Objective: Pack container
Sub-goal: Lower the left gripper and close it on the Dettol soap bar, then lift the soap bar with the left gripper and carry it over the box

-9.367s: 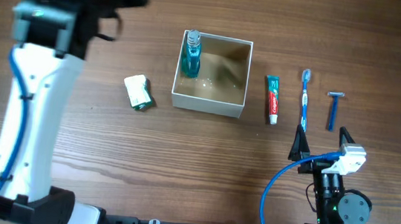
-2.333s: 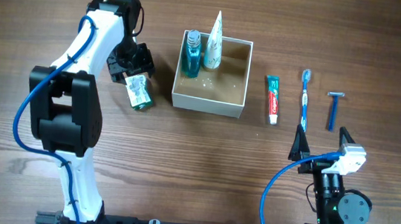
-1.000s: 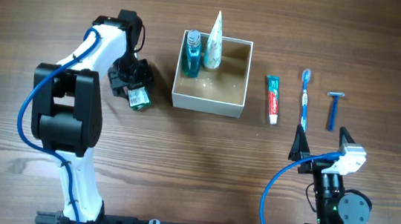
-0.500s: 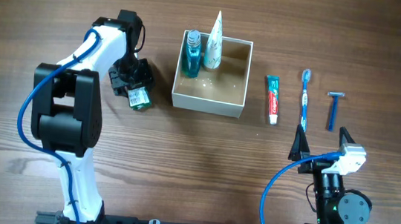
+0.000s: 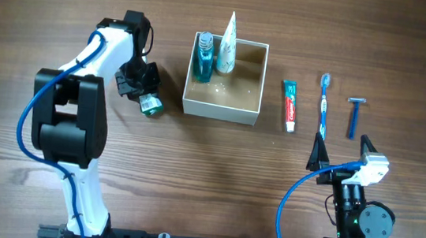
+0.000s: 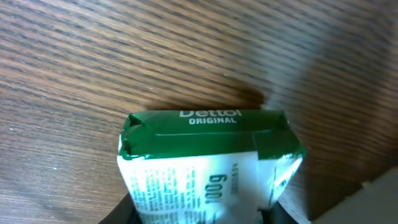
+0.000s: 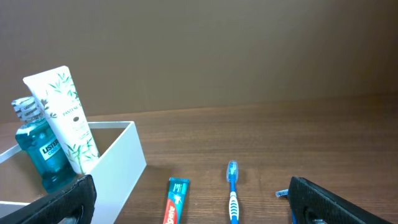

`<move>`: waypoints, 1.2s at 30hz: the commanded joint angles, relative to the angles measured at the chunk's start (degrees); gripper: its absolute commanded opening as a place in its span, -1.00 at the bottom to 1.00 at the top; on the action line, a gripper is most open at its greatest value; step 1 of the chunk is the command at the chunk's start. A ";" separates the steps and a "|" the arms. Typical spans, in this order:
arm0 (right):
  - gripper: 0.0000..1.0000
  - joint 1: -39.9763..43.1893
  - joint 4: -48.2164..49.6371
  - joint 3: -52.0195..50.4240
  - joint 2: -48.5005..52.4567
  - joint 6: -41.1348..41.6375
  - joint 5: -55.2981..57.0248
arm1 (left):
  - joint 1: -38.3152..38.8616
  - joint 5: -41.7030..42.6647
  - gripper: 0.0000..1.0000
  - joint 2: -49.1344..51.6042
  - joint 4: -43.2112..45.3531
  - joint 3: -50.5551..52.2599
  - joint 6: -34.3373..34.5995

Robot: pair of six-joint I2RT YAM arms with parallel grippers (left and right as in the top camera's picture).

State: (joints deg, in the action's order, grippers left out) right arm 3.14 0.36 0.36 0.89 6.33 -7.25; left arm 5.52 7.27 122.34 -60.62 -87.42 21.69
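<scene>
The container (image 5: 220, 110) is a square white-walled box with a tan inside, at the table's middle back. A blue mouthwash bottle (image 5: 203, 58) and a white tube (image 5: 228, 45) stand in its far left part. My left gripper (image 5: 141, 89) is just left of the box, shut on a green and white soap bar (image 5: 150, 105). In the left wrist view the soap bar (image 6: 208, 155) sits between the fingers, close above the wood. My right gripper (image 5: 341, 158) is open and empty at the front right. The right wrist view shows the container (image 7: 118, 165) at the left.
A toothpaste tube (image 5: 289, 105), a blue toothbrush (image 5: 324, 107) and a blue razor (image 5: 354, 116) lie in a row right of the box, beyond my right gripper. They also show in the right wrist view: toothpaste (image 7: 174, 202), toothbrush (image 7: 232, 193), razor (image 7: 283, 194).
My left arm came down beside the box and closed on the soap bar. In the last half second the bar tipped up in the jaws. The right arm has not moved.
</scene>
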 commanded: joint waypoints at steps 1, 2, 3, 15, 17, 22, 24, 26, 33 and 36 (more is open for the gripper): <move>0.99 -0.24 0.15 -0.07 -0.09 -0.17 -0.02 | 0.11 1.75 -0.46 1.27 0.20 1.40 -0.31; 0.99 -0.24 0.15 -0.07 -0.09 -0.17 -0.02 | 0.11 1.73 -0.46 1.03 0.11 1.20 -0.31; 0.99 -0.24 0.15 -0.07 -0.09 -0.17 -0.02 | 0.11 1.73 -0.46 0.72 -0.07 0.81 -0.31; 0.99 -0.24 0.15 -0.07 -0.09 -0.17 -0.02 | 0.11 1.73 -0.46 -6.03 -3.23 -7.58 -0.52; 0.99 -0.24 0.15 -0.07 -0.09 -0.20 -0.02 | 0.11 1.70 -0.46 -7.67 -3.19 -7.98 -0.52; 0.99 -0.24 0.15 -0.07 -0.09 -0.20 -0.02 | 0.11 1.70 -0.47 -10.91 -3.04 -7.98 -0.52; 0.99 -0.24 0.15 -0.07 -0.09 -0.20 -0.02 | 0.11 1.73 -0.48 -12.00 -3.02 -7.98 -0.50; 0.99 -0.24 0.15 -0.07 -0.09 -0.20 -0.02 | 0.11 2.19 -0.48 -13.25 -2.99 -8.09 -0.52; 0.99 -0.22 0.15 -0.07 -0.09 -0.20 -0.02 | 0.17 6.58 -0.48 -18.86 -2.56 -9.62 -2.89; 0.99 -0.24 0.15 -0.07 -0.09 -0.20 -0.02 | 0.50 10.86 -0.47 -21.75 -2.60 -9.62 -5.77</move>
State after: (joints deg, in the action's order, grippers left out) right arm 3.14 0.36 0.36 0.89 6.33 -7.25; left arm 5.52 11.53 106.26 -63.42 -95.00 20.36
